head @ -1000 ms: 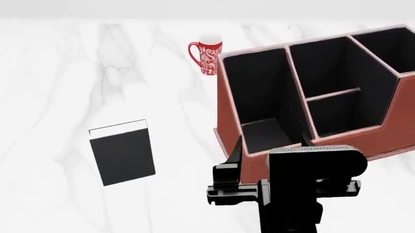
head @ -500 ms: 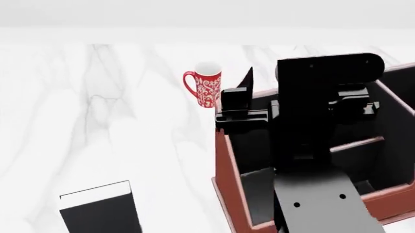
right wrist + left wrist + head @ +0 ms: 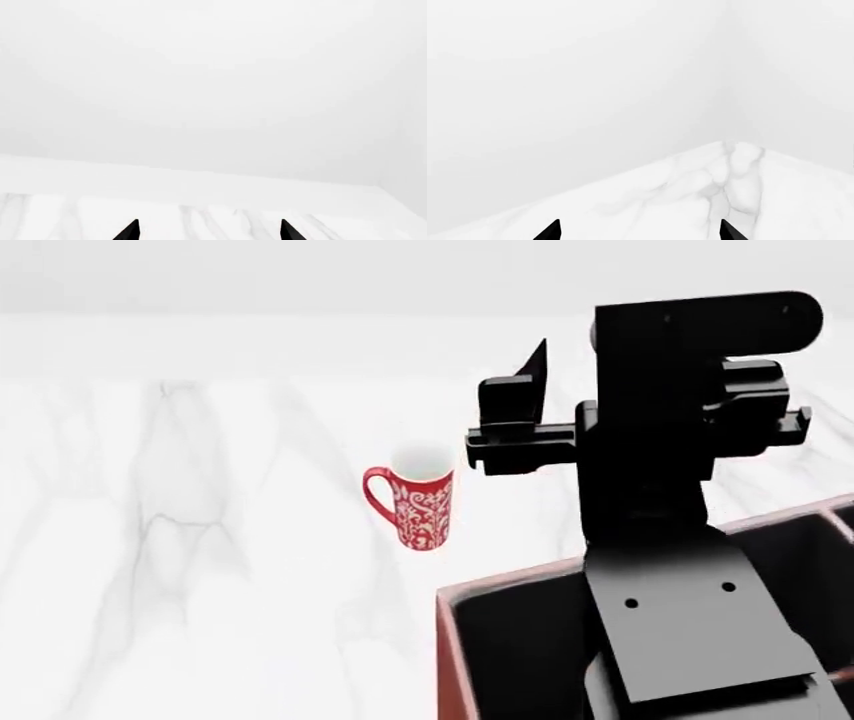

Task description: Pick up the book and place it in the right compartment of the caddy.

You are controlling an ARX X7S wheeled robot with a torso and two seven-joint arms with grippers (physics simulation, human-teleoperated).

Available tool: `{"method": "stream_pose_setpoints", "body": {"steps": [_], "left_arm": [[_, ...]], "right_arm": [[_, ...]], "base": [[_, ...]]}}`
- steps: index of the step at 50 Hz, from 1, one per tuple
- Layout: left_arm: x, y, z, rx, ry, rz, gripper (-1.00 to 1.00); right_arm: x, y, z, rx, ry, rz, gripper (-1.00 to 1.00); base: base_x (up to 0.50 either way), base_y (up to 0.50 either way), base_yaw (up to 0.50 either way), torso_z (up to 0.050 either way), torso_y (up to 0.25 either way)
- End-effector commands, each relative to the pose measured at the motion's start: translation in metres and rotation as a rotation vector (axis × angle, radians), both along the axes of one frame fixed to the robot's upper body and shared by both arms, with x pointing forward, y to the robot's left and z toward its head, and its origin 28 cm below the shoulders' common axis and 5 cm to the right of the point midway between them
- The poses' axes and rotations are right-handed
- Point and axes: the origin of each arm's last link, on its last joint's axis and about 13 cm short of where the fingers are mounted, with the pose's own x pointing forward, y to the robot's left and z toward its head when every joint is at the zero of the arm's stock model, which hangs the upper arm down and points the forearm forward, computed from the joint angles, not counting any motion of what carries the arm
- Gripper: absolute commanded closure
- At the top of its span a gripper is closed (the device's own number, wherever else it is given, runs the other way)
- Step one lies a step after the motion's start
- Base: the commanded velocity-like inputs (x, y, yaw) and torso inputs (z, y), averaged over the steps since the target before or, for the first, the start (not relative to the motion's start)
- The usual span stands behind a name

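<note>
Above and past the caddy's (image 3: 461, 602) far rim, right end effector (image 3: 208, 231) empty, fingers apart; left end effector (image 3: 639, 231) likewise.

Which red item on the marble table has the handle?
The small red-and-white patterned mug, handle toward the view's left; the reddish-brown box caddy has none visible.
</note>
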Motion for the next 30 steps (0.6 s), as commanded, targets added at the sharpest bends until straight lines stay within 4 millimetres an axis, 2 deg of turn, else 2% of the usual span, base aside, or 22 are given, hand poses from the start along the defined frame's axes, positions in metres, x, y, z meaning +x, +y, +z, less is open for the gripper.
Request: {"method": "stream_pose_setpoints", "body": {"steps": [1,8,12,22,28,30], "left_arm": [[-0.004,0.002,-0.005,-0.008,0.01,0.017,-1.0],[-0.005,0.002,-0.004,-0.008,0.008,0.017,-1.0],[-0.005,0.001,-0.005,-0.01,0.008,0.016,-1.0],[-0.003,0.002,-0.006,-0.011,0.01,0.013,-1.0],[-0.003,0.001,-0.008,-0.012,0.011,0.013,-1.0],[-0.003,0.001,-0.008,-0.012,0.012,0.012,-1.0]], "right_arm": [[0.003,0.0,0.003,0.019,0.005,0.008,-1.0],[0.001,0.002,0.002,0.037,0.026,0.032,-1.0],[0.001,0.005,-0.002,-0.023,0.047,0.045,-1.0],[0.001,0.013,-0.004,-0.037,0.099,0.097,-1.0],[-0.004,0.025,-0.002,-0.046,0.138,0.292,-1.0],[-0.009,0.034,0.0,-0.083,0.171,0.439,-1.0]], "base": [[0.5,0.0,0.0,0.0,0.0],[0.5,0.0,0.0,0.0,0.001],[0.0,0.0,0.0,0.0,0.003],[0.0,0.0,0.0,0.0,0.0],[0.0,0.0,0.0,0.0,0.0],[0.0,0.0,0.0,0.0,0.0]]}}
